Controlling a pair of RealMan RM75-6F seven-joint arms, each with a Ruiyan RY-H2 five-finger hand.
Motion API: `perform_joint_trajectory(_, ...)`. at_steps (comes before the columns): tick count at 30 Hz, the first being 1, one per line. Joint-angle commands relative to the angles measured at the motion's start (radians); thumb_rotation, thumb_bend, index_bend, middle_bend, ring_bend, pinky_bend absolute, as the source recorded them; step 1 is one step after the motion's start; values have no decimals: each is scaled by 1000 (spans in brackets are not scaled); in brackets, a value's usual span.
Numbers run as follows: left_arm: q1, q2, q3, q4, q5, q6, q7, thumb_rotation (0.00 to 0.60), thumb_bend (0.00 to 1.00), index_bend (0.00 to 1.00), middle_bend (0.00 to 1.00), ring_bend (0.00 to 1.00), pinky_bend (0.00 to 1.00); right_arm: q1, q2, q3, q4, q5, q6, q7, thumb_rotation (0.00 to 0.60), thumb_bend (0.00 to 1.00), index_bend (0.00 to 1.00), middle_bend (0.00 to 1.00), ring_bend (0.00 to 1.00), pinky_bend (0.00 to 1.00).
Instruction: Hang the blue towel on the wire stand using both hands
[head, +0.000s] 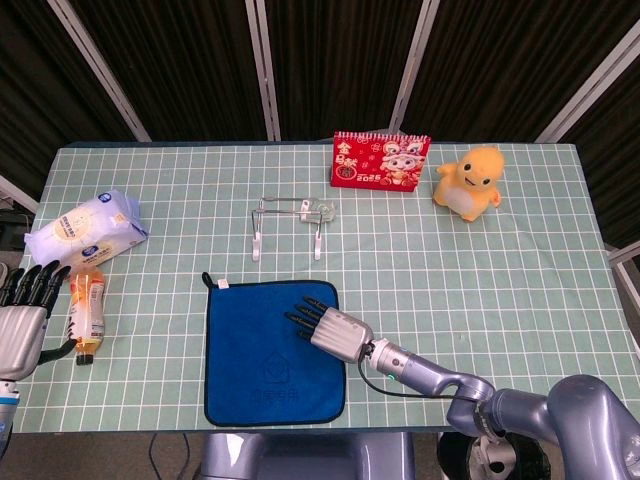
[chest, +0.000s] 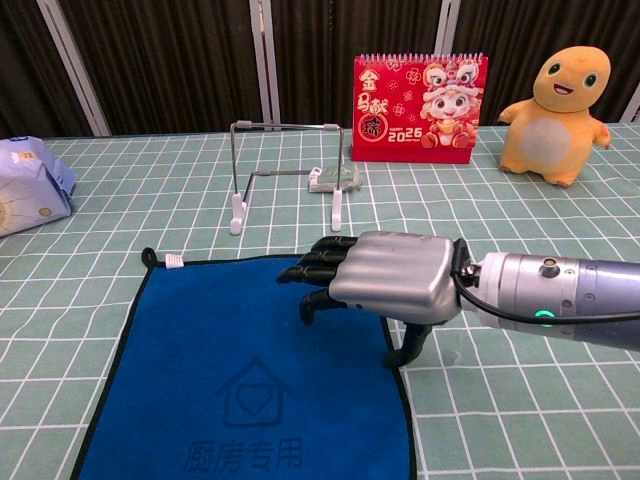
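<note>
Blue towel (head: 262, 360) lies flat before the upright wire stand (head: 287, 224).

A red calendar (head: 380, 160) stands at the far edge of the green checked table (head: 520, 270), with a yellow plush toy (head: 468, 181) just to one side of it. Over at the other end lies a white and blue soft packet (head: 86, 228), and near it a small orange bottle (head: 86, 309) rests on its side.

The red calendar (chest: 419, 108) reads "2026"; the blue towel (chest: 240, 380) carries a house-and-heart sign above Chinese characters.
</note>
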Motion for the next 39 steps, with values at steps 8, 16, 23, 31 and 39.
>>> perform_joint_trajectory(8, 2, 4, -1, 1, -5, 3, -7, 600, 13, 0, 0, 0, 0, 22, 21, -16, -2, 0, 14, 32, 600, 193, 258, 0, 0, 0)
perform_joint_trajectory(16, 1, 5, 1, 2, -1, 3, -9, 600, 13, 0, 0, 0, 0, 26, 53, -32, -19, 3, 19, 26, 600, 192, 258, 0, 0, 0)
perform_joint_trajectory(23, 0, 0, 1, 5, -4, 1, -3, 600, 14, 0, 0, 0, 0, 20, 58, -61, 3, 2, 24, 31, 600, 191, 258, 0, 0, 0)
perform_joint_trajectory(31, -1, -6, 0, 6, -10, 2, 8, 600, 13, 0, 0, 0, 0, 13, 42, -87, 28, -7, 48, 65, 600, 191, 258, 0, 0, 0)
perform_joint_trajectory(39, -3, -8, 0, 10, -14, -2, 9, 600, 15, 0, 0, 0, 0, 13, -7, -78, 50, 4, 65, 89, 600, 191, 259, 0, 0, 0)
